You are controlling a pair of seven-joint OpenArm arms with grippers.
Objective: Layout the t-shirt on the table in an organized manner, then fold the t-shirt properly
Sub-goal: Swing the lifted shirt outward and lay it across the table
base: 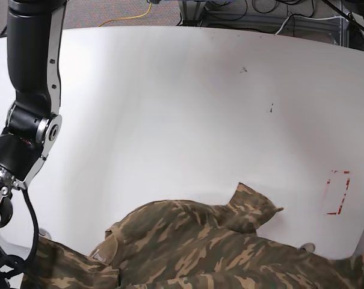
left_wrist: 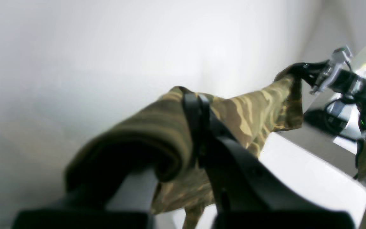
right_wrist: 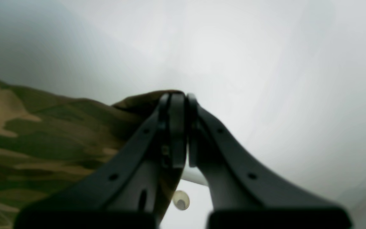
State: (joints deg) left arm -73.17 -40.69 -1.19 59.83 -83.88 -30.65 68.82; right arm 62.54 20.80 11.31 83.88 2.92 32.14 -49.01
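I have both claws clamped on the t-shirt (base: pixel 194 247), the left gripper (left_wrist: pixel 195 105) and the right gripper (right_wrist: pixel 178 101) each pinching an edge and holding it stretched above the table's (base: pixel 169 108) near edge. I judge this the layout step: next I must carry the cloth farther inboard and lower it flat. Beyond, the red mark (base: pixel 338 192) sits near the right edge; nothing blocks the way.

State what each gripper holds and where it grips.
Both are shut on the t-shirt. The left gripper pinches a bunched fold along its raised edge; the right gripper pinches the edge at the other end.
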